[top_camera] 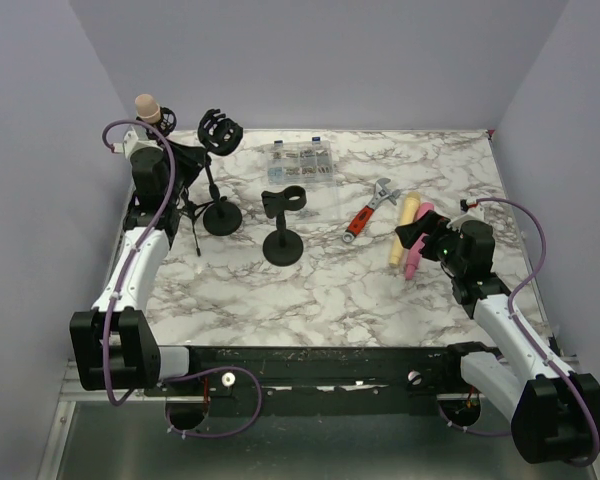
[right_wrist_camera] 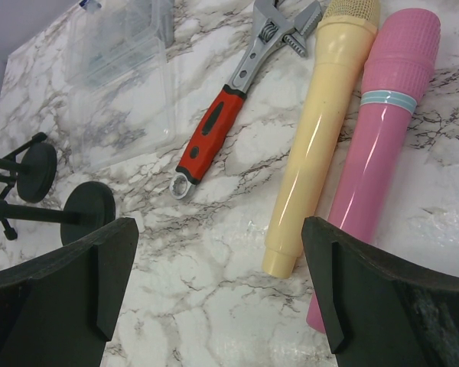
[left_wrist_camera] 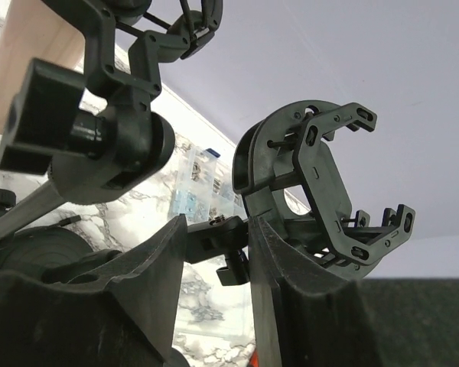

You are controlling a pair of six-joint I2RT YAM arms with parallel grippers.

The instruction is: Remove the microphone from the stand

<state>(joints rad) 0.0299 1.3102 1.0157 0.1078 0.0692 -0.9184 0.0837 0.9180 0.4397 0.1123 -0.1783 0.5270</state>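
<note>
In the top view, the beige microphone [top_camera: 147,106] is seen at the far-left corner of the table [top_camera: 360,290]. It is seated head-up in the clip of a tripod stand [top_camera: 185,205]. The left gripper [top_camera: 185,158] is held just beside that stand, between it and a shock mount [top_camera: 220,131]. The right gripper [top_camera: 412,237] hovers near the right edge.

In the left wrist view, the beige barrel [left_wrist_camera: 19,73] is found at the upper left, above the stand's clamp [left_wrist_camera: 99,141] and well off the gripper's line. The fingers [left_wrist_camera: 145,283] are drawn close, with only a narrow slot between them. Whether a black stand part is pinched there cannot be told.

For a clean removal, the jaws would best be widened and re-aimed onto the barrel above the clip, then closed squarely. The pull is best made along the barrel's axis, so that the light tripod is not tipped.

In the right wrist view, the jaws are spread wide with nothing held. A yellow microphone [right_wrist_camera: 321,130] and a pink microphone [right_wrist_camera: 379,145] lie side by side on the table beside a wrench [right_wrist_camera: 237,92]. This arm could be used to steady the stand.
</note>
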